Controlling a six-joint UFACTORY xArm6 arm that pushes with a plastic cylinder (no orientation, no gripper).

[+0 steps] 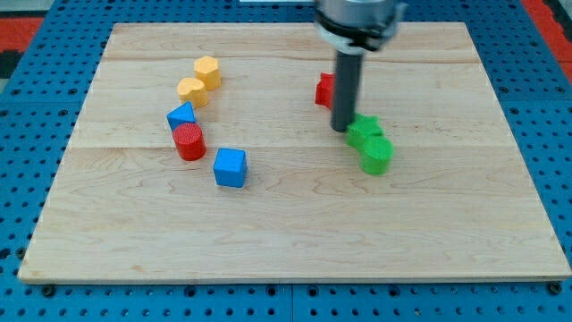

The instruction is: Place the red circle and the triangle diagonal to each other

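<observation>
The red circle (189, 142), a short red cylinder, stands left of the board's middle. The blue triangle (180, 116) touches it at its upper left, so the two sit diagonally. My tip (343, 129) is far to the view's right, at the left edge of a green block (365, 131) and just below a red block (325, 89) that the rod partly hides. The tip is well away from the red circle and the triangle.
Two yellow blocks (206, 71) (192, 90) lie above the triangle. A blue cube (230, 167) sits right of and below the red circle. A second green block (376, 155) touches the first from below. The wooden board (295, 241) lies on a blue pegboard.
</observation>
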